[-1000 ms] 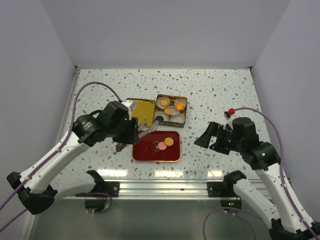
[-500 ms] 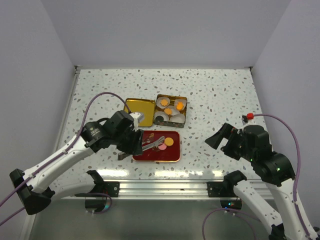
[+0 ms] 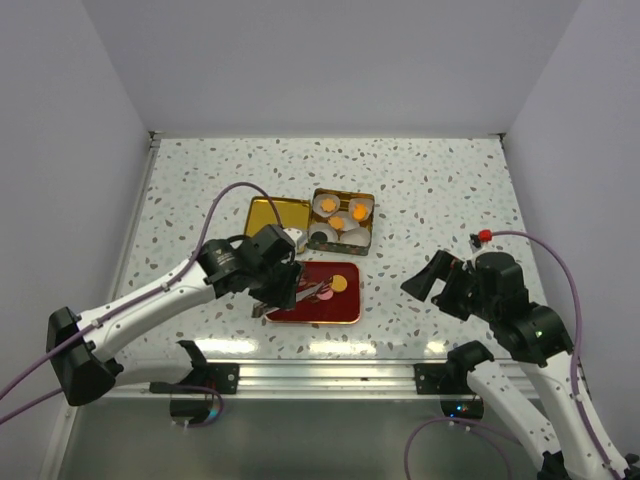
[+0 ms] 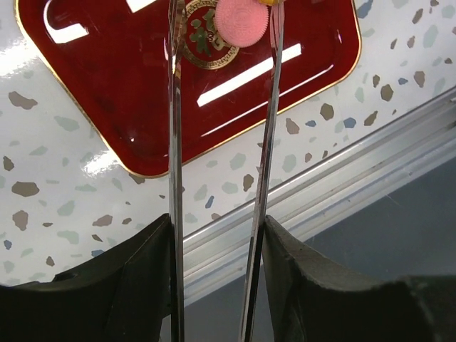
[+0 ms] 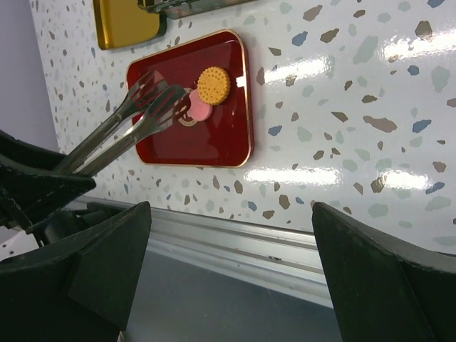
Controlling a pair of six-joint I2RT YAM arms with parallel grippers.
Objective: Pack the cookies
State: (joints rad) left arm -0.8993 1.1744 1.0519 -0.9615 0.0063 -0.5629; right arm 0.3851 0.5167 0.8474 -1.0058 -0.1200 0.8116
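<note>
My left gripper (image 3: 278,288) (image 4: 217,239) is shut on a pair of metal tongs (image 4: 173,142). The tong tips (image 5: 153,100) reach over the red tray (image 3: 340,310) (image 4: 107,85) (image 5: 214,146) to the pink cookie (image 3: 324,293) (image 4: 242,20) (image 5: 200,110). That cookie lies on the tray between the two blades, with the right blade at its edge. An orange cookie (image 3: 340,283) (image 5: 214,85) lies next to it. More cookies sit in white paper cups in the gold tin (image 3: 372,242). My right gripper (image 3: 425,278) (image 5: 231,210) is open and empty, right of the tray.
The tin's gold lid (image 3: 275,212) (image 5: 125,21) lies flat left of the tin, behind the tray. The table's metal front rail (image 3: 320,375) runs just in front of the tray. Walls close in the left, right and back.
My left arm has moved right and forward, bringing the tong tips from the tray's upper left down to the pink cookie. My right arm has shifted slightly.
</note>
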